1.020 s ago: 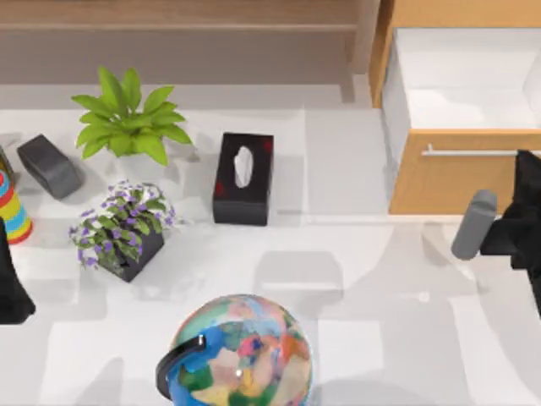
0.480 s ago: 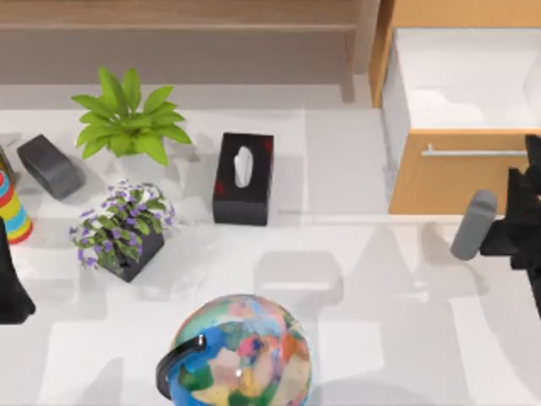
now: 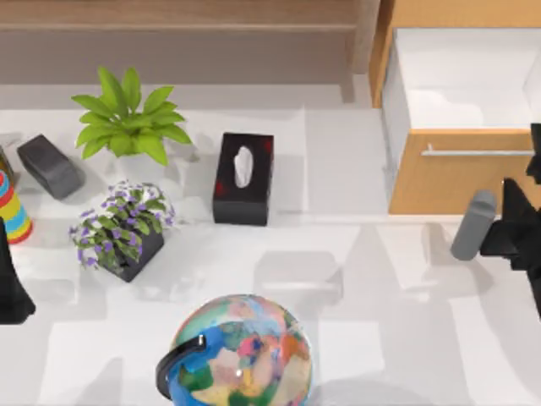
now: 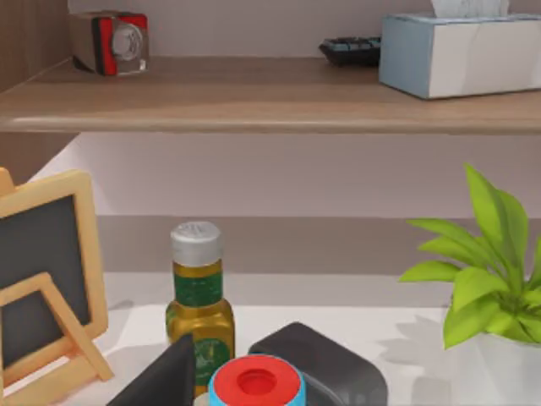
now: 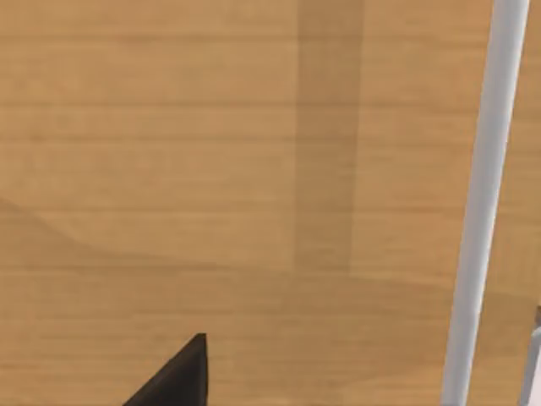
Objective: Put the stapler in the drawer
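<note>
The stapler (image 3: pixel 49 166), a small dark grey rounded block, lies at the table's far left behind the striped toy; in the left wrist view the stapler (image 4: pixel 325 372) sits just beyond the toy's red top. The drawer (image 3: pixel 439 182) stands pulled out at the back right, its white inside showing and its silver handle (image 3: pixel 473 153) across the wood front. My right gripper (image 3: pixel 516 224) hovers at the right edge just in front of the drawer front (image 5: pixel 211 169), close to the handle (image 5: pixel 483 211). My left gripper (image 3: pixel 12 288) stays parked at the left edge, nearer the front than the stapler.
A green plant (image 3: pixel 127 118), a purple flower pot (image 3: pixel 122 233), a black tissue box (image 3: pixel 243 178) and a globe (image 3: pixel 241 355) stand across the table. A striped toy (image 3: pixel 10 207) is at the far left. An oil bottle (image 4: pixel 201 296) and a small chalkboard (image 4: pixel 42 279) stand near the stapler.
My right gripper has turned a little near the drawer handle. Nothing else has moved.
</note>
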Tool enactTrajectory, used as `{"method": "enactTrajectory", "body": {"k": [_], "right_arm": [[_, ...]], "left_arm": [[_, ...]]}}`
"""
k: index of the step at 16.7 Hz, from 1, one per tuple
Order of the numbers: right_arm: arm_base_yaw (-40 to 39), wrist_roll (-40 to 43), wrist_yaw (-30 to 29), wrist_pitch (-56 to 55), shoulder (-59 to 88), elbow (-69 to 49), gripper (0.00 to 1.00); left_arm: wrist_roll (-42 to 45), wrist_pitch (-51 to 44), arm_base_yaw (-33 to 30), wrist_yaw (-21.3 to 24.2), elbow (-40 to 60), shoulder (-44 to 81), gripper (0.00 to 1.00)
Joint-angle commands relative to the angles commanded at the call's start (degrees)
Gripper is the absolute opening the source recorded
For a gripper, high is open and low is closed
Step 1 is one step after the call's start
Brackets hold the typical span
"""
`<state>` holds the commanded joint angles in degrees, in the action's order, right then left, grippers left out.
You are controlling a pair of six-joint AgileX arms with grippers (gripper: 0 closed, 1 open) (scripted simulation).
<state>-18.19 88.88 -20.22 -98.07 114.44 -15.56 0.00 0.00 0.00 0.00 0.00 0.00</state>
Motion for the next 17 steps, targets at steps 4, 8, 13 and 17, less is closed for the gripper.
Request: {"method": "enactTrajectory", "body": {"k": [4,8,13,17], "right_arm": [[-0.4,0.0,-0.3,-0.8,-0.1,0.7,1.0],[-1.7,0.0,-1.8,-3.6,-0.5,4.0,1.0],[-1.6,0.0,-1.7,-2.5,2.7,4.2,1.0],[-3.0,-3.2,-1.6,2.6,-1.9,2.7,1.0]], "left_arm": [[0.0,0.0,0.0,0.0,0.0,0.0,1.0],[0.0,0.0,0.0,0.0,0.0,0.0,1.0],[0.0,0.0,0.0,0.0,0.0,0.0,1.0],[0.0,0.0,0.0,0.0,0.0,0.0,1.0]]}}
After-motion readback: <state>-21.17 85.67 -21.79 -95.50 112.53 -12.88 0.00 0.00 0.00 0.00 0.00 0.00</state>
